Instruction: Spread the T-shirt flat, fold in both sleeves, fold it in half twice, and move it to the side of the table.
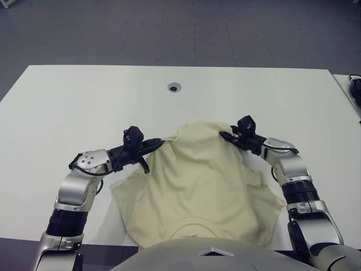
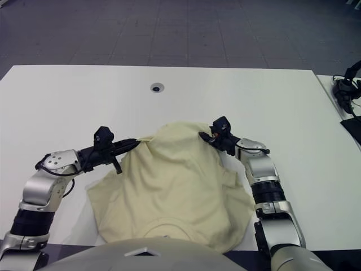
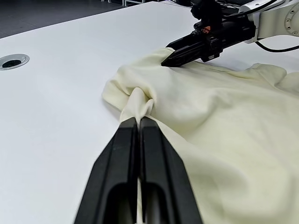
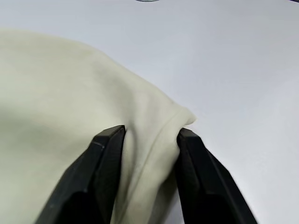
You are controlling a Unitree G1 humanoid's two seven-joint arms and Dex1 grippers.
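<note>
Left tool (image 3: 138, 122): jaws pressed together, with a small twist of cloth nipped at their very tips. It sits on our side of the cable port (image 1: 174, 87), off to its left.
Right tool (image 4: 149, 133): jaws part open, astride a hem fold that fills the gap. We cannot see that it is clamped. It sits on our side of the cable port, off to its right.
T-shirt (image 1: 197, 180): pale yellow and rumpled, lying apart from the cable port on our side. Its far edge is strung between the two tools, and its collar end reaches the edge of the desk (image 1: 84, 96) farthest from the port.
Risk, left hold: we judge the pinch shallow, so a firm pull away from the port could slip the cloth out.
Risk, right hold: if we pull before these jaws close, only one corner travels and the shirt skews instead of flattening.
Risk, far edge from the port: the bunched lower cloth may drag over that edge and slide off.
</note>
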